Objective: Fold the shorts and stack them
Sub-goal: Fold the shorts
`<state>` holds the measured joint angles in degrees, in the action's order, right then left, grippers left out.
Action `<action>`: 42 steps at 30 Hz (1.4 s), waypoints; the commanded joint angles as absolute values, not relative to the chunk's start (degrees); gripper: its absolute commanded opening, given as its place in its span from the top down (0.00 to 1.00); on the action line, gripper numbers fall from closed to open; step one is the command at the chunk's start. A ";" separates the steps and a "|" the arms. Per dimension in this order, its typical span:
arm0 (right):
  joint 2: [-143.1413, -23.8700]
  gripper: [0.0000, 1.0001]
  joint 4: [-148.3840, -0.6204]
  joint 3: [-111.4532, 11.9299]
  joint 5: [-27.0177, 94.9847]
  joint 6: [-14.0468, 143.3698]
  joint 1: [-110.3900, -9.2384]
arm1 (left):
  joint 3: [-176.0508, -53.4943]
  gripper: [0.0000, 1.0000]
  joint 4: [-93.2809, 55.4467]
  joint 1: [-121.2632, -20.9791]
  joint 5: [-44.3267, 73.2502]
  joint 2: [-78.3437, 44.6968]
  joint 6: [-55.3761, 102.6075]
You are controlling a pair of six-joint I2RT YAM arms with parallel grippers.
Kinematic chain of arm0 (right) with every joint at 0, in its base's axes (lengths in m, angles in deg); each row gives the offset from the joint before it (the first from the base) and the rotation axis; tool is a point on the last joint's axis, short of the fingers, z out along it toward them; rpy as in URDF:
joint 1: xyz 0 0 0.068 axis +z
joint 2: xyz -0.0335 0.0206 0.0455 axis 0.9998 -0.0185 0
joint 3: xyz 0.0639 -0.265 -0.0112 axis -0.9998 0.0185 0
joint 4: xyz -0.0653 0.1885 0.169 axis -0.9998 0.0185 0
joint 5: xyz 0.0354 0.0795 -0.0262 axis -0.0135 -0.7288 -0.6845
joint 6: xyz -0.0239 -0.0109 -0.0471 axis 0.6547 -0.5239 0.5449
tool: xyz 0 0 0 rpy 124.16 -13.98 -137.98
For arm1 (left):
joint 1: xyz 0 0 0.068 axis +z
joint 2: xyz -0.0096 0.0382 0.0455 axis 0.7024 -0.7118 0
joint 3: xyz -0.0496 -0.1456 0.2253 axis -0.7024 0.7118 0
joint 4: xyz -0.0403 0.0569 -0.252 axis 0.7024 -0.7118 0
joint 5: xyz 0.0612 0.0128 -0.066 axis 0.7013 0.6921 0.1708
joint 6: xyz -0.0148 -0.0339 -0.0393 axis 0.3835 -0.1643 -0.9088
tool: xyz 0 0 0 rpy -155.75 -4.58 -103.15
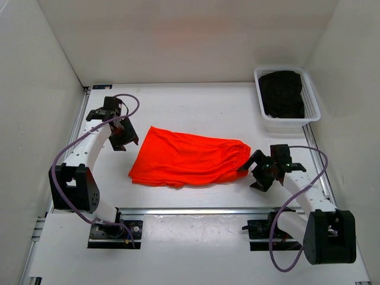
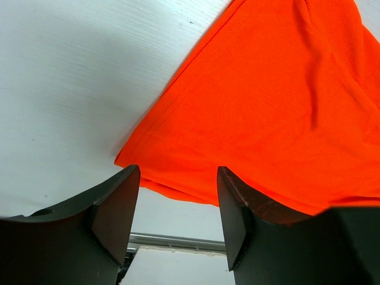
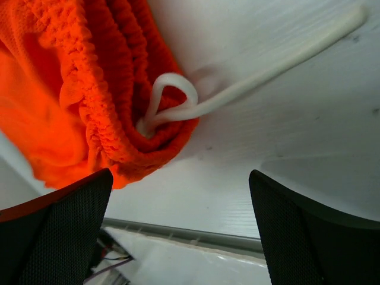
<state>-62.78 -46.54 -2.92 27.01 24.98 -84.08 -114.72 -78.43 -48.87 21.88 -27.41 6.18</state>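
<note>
The orange-red shorts (image 1: pixel 184 159) lie folded lengthwise on the white table, leg hems to the left, gathered waistband to the right. My left gripper (image 1: pixel 123 138) is open and empty, just left of the far leg hem, which fills the left wrist view (image 2: pixel 273 101). My right gripper (image 1: pixel 259 169) is open and empty, just right of the waistband. The right wrist view shows the waistband (image 3: pixel 107 101) and its white drawstring (image 3: pixel 249 83) trailing on the table.
A white basket (image 1: pixel 312 98) at the back right holds dark folded clothing (image 1: pixel 282 93). White walls enclose the table on three sides. A metal rail (image 1: pixel 190 209) runs along the table's near edge.
</note>
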 commanded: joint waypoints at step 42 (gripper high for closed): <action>-77.47 1.00 -42.15 -41.53 57.44 37.46 -66.99 | -108.08 0.90 -67.60 -47.96 13.85 -40.02 4.97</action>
<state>-76.14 -44.25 -36.34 53.74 33.04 -71.16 -107.31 -70.36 -46.25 16.55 -40.29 5.33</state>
